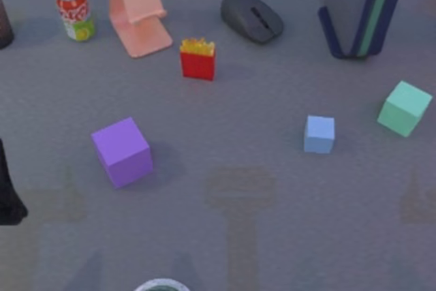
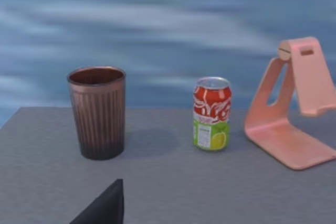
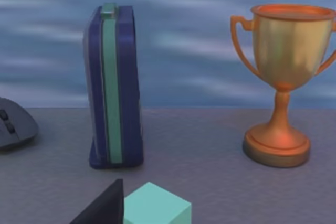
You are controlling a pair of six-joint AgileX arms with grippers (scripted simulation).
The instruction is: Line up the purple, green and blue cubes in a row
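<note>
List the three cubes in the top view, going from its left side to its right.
purple cube → blue cube → green cube

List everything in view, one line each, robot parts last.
purple cube: 1, violet, table left of centre
blue cube: 1, pale blue, right of centre
green cube: 1, mint, right edge
fries box: 1, red and yellow, back centre
can: 1, red and green, back left
stand: 1, pink, beside can
mouse: 1, dark grey, back centre
case: 1, navy with green stripe, back right
cup: 1, brown, far left
trophy: 1, gold, beyond case
left end effector: dark tip only
right end effector: dark tip, by green cube
</note>
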